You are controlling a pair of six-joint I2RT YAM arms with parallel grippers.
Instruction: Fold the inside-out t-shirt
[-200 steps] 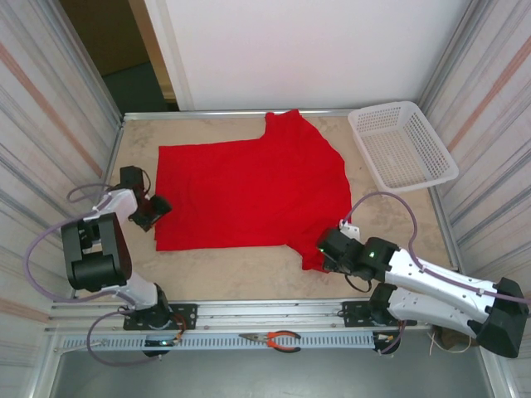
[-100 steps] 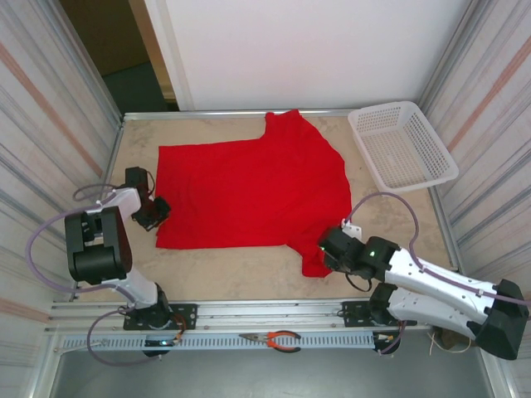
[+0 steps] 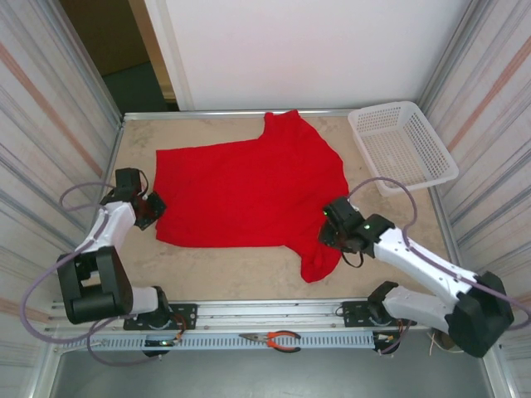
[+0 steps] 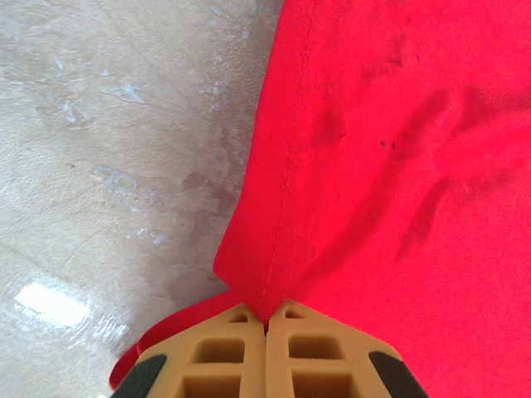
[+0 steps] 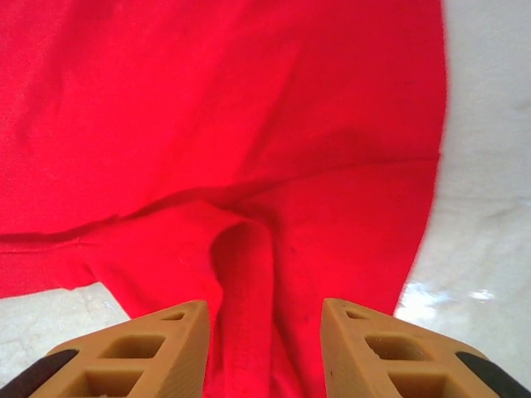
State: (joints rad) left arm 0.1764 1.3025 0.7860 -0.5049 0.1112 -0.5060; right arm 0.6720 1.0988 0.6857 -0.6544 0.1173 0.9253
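Hem of t-shirt (image 3: 253,191), spread flat on the worktop (image 3: 224,274), sits pinched in my closed left pincer (image 4: 265,322) at 9 o'clock, ready for lifting; right pincer (image 5: 264,319), part-open and empty, straddles sleeve ridge at 5 o'clock.

back wall (image 3: 315,50): white | side walls (image 3: 50,124): corrugated | tabletop (image 3: 241,274): beige marbled

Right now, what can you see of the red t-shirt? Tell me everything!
The t-shirt is plain bright red soft cloth, spread mostly flat on the pale table. One short sleeve points to the far edge, the other to the near edge. A stitched hem runs along its left side, where the left gripper is shut on it. The right gripper stands open astride a raised wrinkle by the near sleeve.
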